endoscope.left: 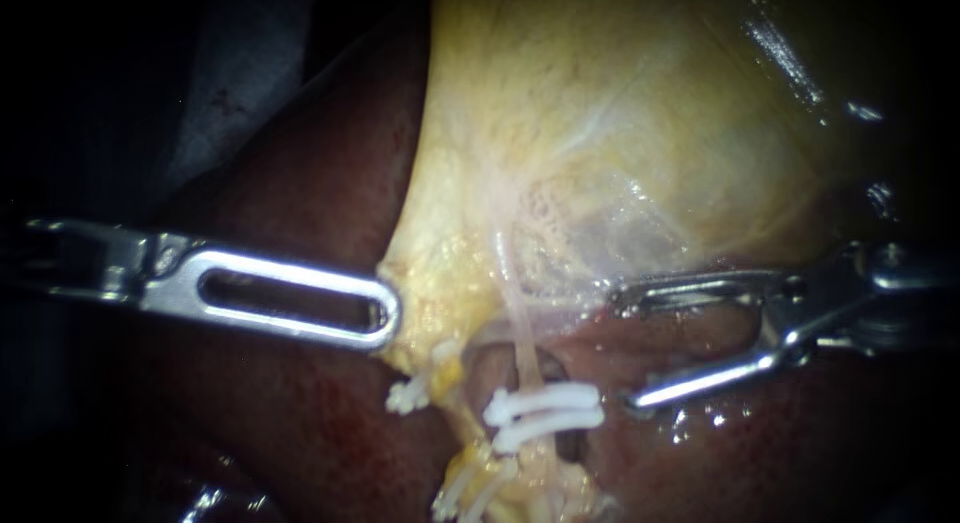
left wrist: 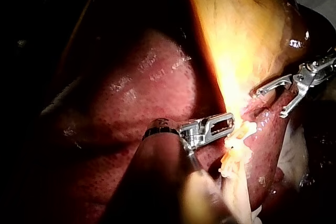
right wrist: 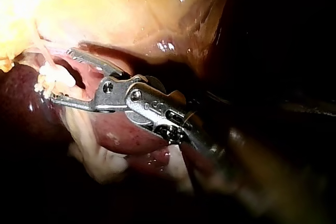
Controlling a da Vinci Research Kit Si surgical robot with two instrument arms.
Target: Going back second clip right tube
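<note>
Lower centre of the frame: two white clips [endoscope.left: 545, 405] stacked across the right tube [endoscope.left: 522, 355], under the gallbladder [endoscope.left: 600, 133]. Right instrument [endoscope.left: 622, 353] just right of them, jaws wide apart, empty. Left instrument [endoscope.left: 382, 315], jaws clamped on the gallbladder's edge.

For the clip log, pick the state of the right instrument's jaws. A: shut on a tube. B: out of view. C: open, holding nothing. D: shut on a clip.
C: a gap shows between the right instrument's jaws with nothing in it; the clips lie beyond their tips.
</note>
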